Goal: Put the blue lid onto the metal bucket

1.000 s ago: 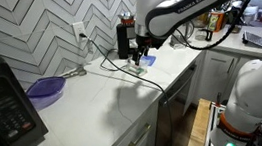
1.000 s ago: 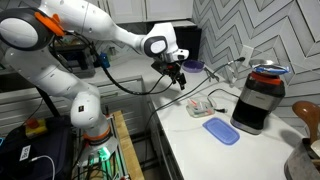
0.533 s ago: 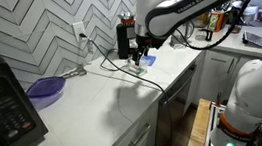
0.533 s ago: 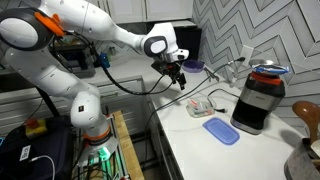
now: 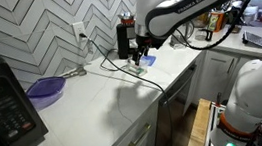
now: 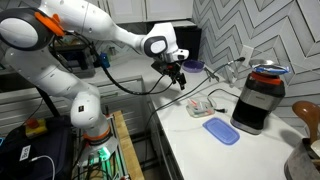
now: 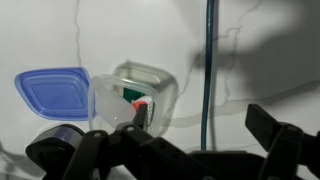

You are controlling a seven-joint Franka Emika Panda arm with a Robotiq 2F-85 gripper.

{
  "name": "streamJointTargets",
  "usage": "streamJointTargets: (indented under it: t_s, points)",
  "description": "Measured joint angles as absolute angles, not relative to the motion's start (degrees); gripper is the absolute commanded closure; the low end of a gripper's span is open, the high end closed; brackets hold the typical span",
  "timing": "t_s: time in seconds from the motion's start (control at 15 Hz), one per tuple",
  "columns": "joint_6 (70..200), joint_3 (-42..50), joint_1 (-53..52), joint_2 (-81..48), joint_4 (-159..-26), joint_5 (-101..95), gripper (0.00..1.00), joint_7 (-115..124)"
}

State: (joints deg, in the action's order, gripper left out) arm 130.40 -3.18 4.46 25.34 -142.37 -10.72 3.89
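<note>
Wrist view: the Robotiq gripper (image 7: 178,135) hangs over the white stone counter (image 7: 270,60) with its jaws spread wide and nothing between them, apparently held ready for a descent. Below and off to one side of the jaws lies the flat light-blue plastic lid (image 7: 52,92), just beside a clear plastic tub (image 7: 140,95). A thin blue cable (image 7: 208,60) runs across the counter on the tub's other side. The lid is not centred under the jaws, so the arm likely needs a sideways shift before it can grasp. In an exterior view, a tall black coffee machine (image 6: 258,100) stands near the lid. A greyish round vessel at the frame's lower corner, probably the metal bucket (image 6: 304,160), sits well apart from it. A purple shallow dish (image 5: 45,89) rests far along the counter. Nothing has visibly moved since a second ago.
</note>
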Motion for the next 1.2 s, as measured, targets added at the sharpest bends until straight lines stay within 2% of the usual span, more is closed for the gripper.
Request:
streamJointTargets:
  t_s: [0.8, 1.2]
  points:
    - [130.9, -2.86, 5.24, 25.34, -142.14, -10.82, 0.0, 6.47]
    - [133.17, 4.78, 12.76, 23.65, -140.77, -10.52, 0.0, 9.79]
